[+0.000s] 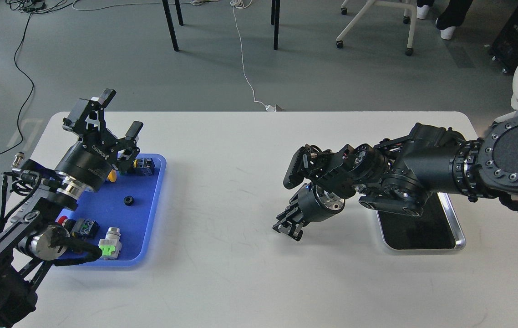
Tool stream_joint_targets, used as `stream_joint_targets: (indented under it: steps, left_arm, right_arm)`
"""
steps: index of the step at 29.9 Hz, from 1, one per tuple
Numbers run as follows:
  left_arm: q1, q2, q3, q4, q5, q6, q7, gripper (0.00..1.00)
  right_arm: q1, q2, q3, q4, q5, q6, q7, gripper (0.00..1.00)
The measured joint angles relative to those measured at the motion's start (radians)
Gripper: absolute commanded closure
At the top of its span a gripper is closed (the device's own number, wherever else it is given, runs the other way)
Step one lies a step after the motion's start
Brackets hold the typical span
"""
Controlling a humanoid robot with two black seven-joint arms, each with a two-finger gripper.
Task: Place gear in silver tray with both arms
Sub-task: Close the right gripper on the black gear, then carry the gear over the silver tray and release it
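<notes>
The silver tray (pixel 454 237) lies at the right of the table, partly under my right arm, and its dark bottom holds nothing I can see. My right gripper (pixel 288 226) points down at the table's middle, left of the tray. Its fingers are drawn together on a small dark gear, which they almost fully hide. My left gripper (pixel 115 114) is open and empty, raised above the far end of the blue tray (pixel 149 228).
The blue tray holds a small black round part (pixel 128 200), a green-and-silver connector (pixel 110 246), a red-tipped part (pixel 77 224) and a black-and-yellow part (pixel 144 165). Chair legs and cables stand on the floor beyond the table.
</notes>
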Motion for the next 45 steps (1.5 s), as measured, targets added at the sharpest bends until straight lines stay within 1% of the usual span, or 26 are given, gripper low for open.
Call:
stream_joint_targets:
  steps: [4, 8, 13, 16, 22, 31, 33, 34, 40, 41, 42, 45]
  left_arm:
    - [-0.001, 0.0, 0.0, 0.0, 0.0, 0.0, 0.0, 0.02]
    - [-0.005, -0.003, 0.0, 0.0, 0.0, 0.0, 0.0, 0.02]
    - [-0.005, -0.011, 0.0, 0.0, 0.0, 0.0, 0.0, 0.02]
    - [-0.005, -0.02, 0.002, 0.0, 0.001, 0.0, 0.0, 0.02]
    - [-0.007, -0.031, 0.003, 0.0, 0.002, 0.0, 0.006, 0.02]
    - [-0.008, -0.032, 0.003, 0.0, 0.002, -0.001, 0.006, 0.02]
    - [-0.008, -0.032, 0.003, -0.001, 0.002, -0.001, 0.006, 0.02]
    - [-0.008, -0.032, 0.003, -0.001, 0.002, -0.001, 0.006, 0.02]
    - [-0.008, -0.03, 0.004, -0.008, 0.002, 0.0, 0.006, 0.02]
    - [-0.008, -0.03, 0.004, -0.009, 0.002, 0.0, 0.006, 0.02]
    - [-0.008, -0.03, 0.004, -0.009, 0.002, 0.0, 0.006, 0.02]
    - [-0.008, -0.028, 0.005, -0.009, 0.002, 0.0, 0.006, 0.02]
  right_arm:
    - [0.047, -0.084, 0.001, 0.002, 0.0, 0.0, 0.0, 0.82]
    - [0.077, -0.225, -0.001, 0.012, -0.03, 0.0, -0.001, 0.82]
    - [0.063, -0.388, -0.004, 0.003, -0.105, 0.0, -0.001, 0.81]
    - [0.024, -0.455, -0.01, -0.007, -0.12, 0.001, -0.001, 0.81]
    - [-0.069, -0.5, -0.015, -0.058, -0.124, -0.001, 0.0, 0.8]
    - [-0.149, -0.475, -0.01, -0.13, -0.124, -0.006, 0.0, 0.78]
    - [-0.154, -0.465, -0.01, -0.139, -0.123, -0.006, 0.0, 0.74]
    - [-0.155, -0.462, -0.01, -0.141, -0.123, -0.006, 0.0, 0.7]
    - [-0.164, -0.459, -0.009, -0.144, -0.123, -0.006, 0.0, 0.2]
    - [-0.165, -0.461, -0.007, -0.144, -0.123, -0.006, 0.0, 0.1]
    - [-0.166, -0.464, -0.004, -0.144, -0.122, -0.007, 0.0, 0.05]
    - [-0.168, -0.47, 0.016, -0.14, -0.118, -0.011, 0.0, 0.04]
